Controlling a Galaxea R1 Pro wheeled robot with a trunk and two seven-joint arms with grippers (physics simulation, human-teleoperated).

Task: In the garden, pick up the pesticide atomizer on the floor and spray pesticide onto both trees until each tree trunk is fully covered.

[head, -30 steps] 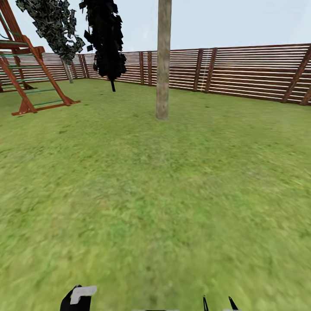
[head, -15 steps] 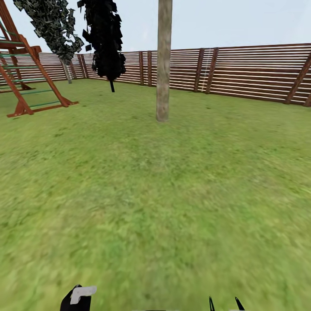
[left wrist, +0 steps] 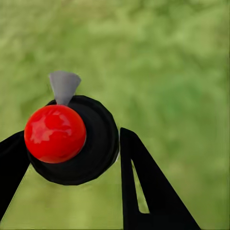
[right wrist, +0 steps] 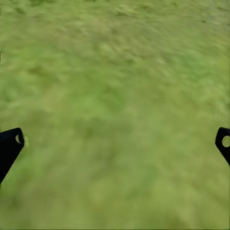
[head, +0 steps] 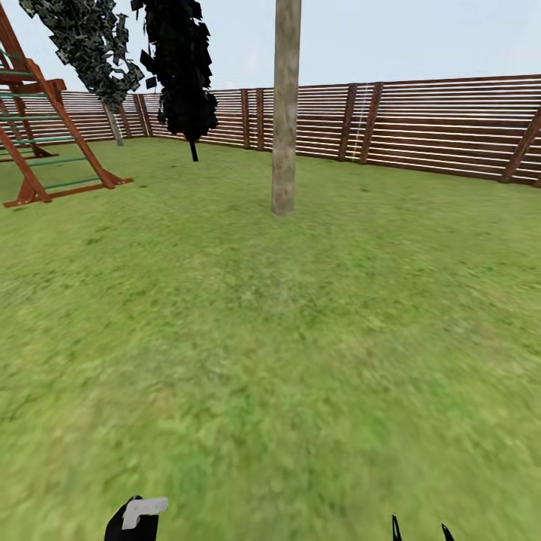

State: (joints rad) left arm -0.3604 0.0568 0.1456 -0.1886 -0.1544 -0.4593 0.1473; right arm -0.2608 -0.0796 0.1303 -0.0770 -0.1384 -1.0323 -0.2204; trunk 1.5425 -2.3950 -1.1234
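The blurry green grass floor (head: 300,361) of the garden spreads across most of the head view. A brown horizontal-slat wooden fence (head: 451,124) edges it from ten o'clock round to three o'clock. At twelve o'clock stands a thick upright tree trunk (head: 285,105) with mottled beige-grey bark, its foot on the grass well in front of the fence. At eleven o'clock a dark, blocky-leaved tree crown (head: 180,68) hangs above a thin stem, with a paler grey-green leafy tree (head: 86,41) beside it toward ten o'clock. A red-brown wooden climbing frame with green rungs (head: 41,128) stands at ten o'clock.

At seven o'clock, on the lower edge, is the small dark pesticide atomizer (head: 135,518) with its pale spray head. In the left wrist view the left gripper (left wrist: 72,158) pinches the atomizer's round black body (left wrist: 96,143), topped by a glossy red ball, one finger on each side. The right gripper (right wrist: 115,141) hangs over bare grass with its fingers spread wide; its two black tips (head: 419,530) show at five o'clock.
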